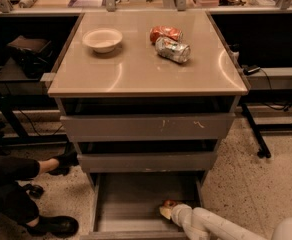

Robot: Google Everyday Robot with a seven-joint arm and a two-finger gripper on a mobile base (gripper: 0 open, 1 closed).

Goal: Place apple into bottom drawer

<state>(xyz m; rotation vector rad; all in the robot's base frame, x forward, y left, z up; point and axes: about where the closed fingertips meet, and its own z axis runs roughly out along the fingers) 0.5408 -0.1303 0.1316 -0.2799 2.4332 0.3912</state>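
Note:
The bottom drawer [131, 196] is pulled open below two shut drawers, showing its flat grey floor. The apple [168, 203] shows as a small red and yellowish patch at the drawer's right side, close to the floor. My gripper [167, 210] reaches into the drawer from the lower right on a white arm and sits right at the apple. The arm's end hides most of the apple.
On the cabinet top [136, 69] stand a white bowl [102, 39], a crushed red can [165, 33] and a crushed silver can [172, 49]. A seated person's legs and black shoes [51, 225] are at the lower left. Dark desks flank the cabinet.

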